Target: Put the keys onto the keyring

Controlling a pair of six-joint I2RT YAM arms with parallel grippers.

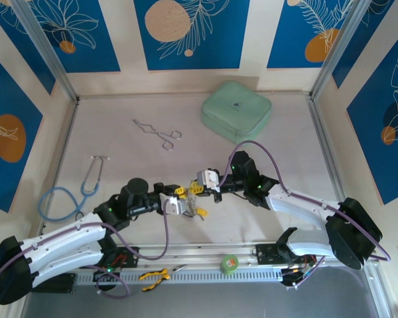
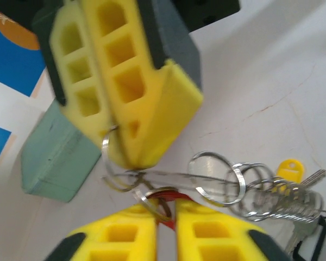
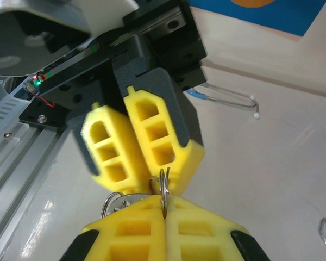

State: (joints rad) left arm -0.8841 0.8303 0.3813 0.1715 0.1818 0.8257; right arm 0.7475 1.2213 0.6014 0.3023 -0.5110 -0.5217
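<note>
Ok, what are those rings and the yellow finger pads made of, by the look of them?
Rings: thin metal wire, silvery and polished, going by the bright glints. Finger pads: probably foam or soft plastic, matte yellow, with moulded square hollows and no shine.

1. The keyring (image 2: 217,179), right of centre in the left wrist view, is thin bare metal wire, bright and glossy.
2. The keys (image 2: 300,211) are silvery metal. Their yellow tag (image 2: 289,168) and red tag (image 2: 165,197) are smooth plastic.
3. The pads (image 2: 212,239) of the left gripper (image 2: 167,223) and of the right gripper (image 3: 164,217) are yellow, matt and moulded with open cells.
4. The table (image 2: 271,81) is pale and matt, with hairline scratches.
5. The case (image 1: 236,109), upper right in the top view, is pale green, matt and soft-looking.
6. The forceps (image 1: 158,132) are polished metal.
7. The rail (image 3: 16,168) is bare silvery metal with a dull sheen.
</note>
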